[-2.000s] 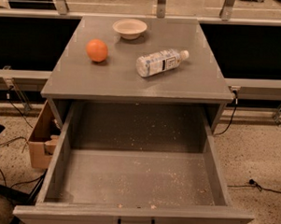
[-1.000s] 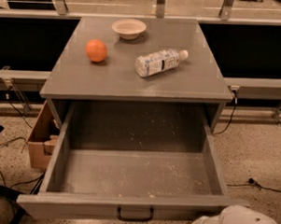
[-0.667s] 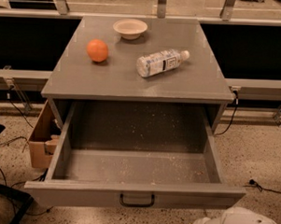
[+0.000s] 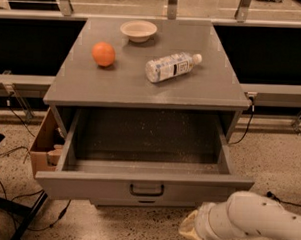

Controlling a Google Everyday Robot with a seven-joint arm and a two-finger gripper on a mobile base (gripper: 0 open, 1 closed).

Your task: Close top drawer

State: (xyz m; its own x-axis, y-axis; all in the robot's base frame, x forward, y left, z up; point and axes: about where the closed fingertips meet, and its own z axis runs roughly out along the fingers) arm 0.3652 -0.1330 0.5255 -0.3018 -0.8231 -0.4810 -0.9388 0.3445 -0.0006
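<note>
Camera view, the only one I have: the top drawer (image 4: 87,186) of the grey cabinet (image 4: 142,89) stands well out from the cabinet front; its speckled grey inside is bare; its small black bar handle (image 4: 147,190) sits in the middle of the front panel, facing me.

On the cabinet top lie a round orange fruit (image 4: 103,54), a shallow cream bowl (image 4: 138,30) behind it, and a clear plastic bottle with a white cap (image 4: 172,67) on its side, all apart from one another; an open brown cardboard box (image 4: 40,148) sits just beside the cabinet's left flank.

The gripper (image 4: 190,228) sits low at the bottom right, at the end of the white rounded arm (image 4: 258,222), below the drawer's front panel and to the right of the handle, not touching it; I cannot tell whether it is spread or pressed together.

By my judgement the push is already under way, and the risks are these: pressing from this low, right-hand spot could slide under the panel's lower edge; a push far off centre could skew the drawer and jam it; a hard shove could jolt the cabinet and set the bottle or the fruit rolling; the arm could also snag the dark cable (image 4: 282,199) on the floor near it.
</note>
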